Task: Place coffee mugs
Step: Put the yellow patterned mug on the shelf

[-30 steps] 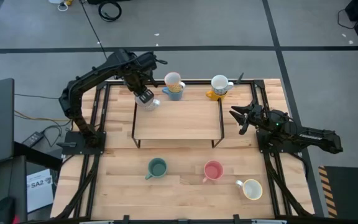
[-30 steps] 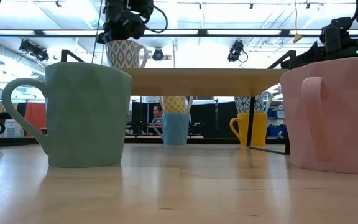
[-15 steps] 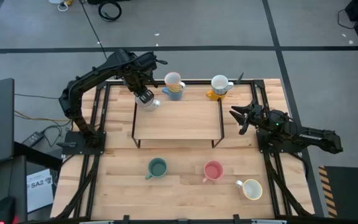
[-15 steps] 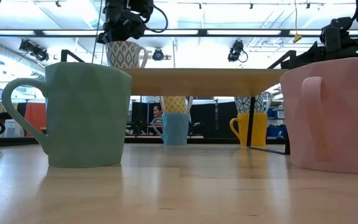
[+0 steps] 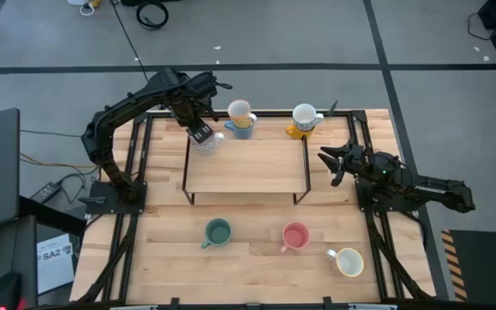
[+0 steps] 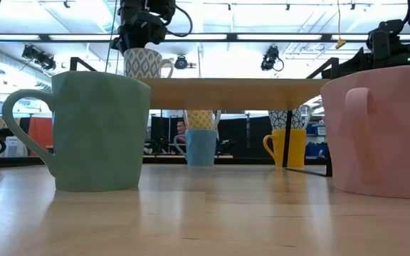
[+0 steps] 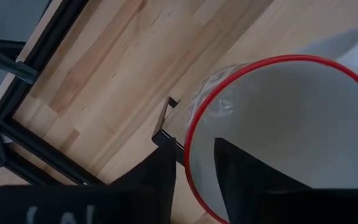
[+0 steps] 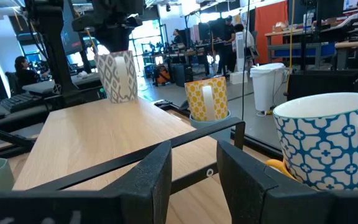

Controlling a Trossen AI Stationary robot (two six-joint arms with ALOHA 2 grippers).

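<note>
1. White grey-patterned ceramic mug (image 5: pixel 205 141) sits on raised wooden shelf (image 5: pixel 257 168), back-left corner.
2. Left gripper (image 5: pixel 198 132) fingers narrowly straddle its rim; right gripper (image 5: pixel 332 165) parted, empty, beside the shelf.
3. Risk: lift-off snags the rim and tips the mug off the edge.

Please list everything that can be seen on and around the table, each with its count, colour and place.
Table: one, light wood, under everything.
Shelf: one, wood on black legs, mid-table.
Grey-patterned mug: one, shelf's back left corner.
Yellow-patterned mug: one, stacked in the blue mug, behind shelf.
Blue-patterned mug: one, stacked in the yellow mug, behind shelf.
Green mug, pink mug, cream mug: one each, front row.
People: several, room beyond.
Left tool: open, astride grey-patterned mug's rim.
Right tool: open, right of shelf.
</note>
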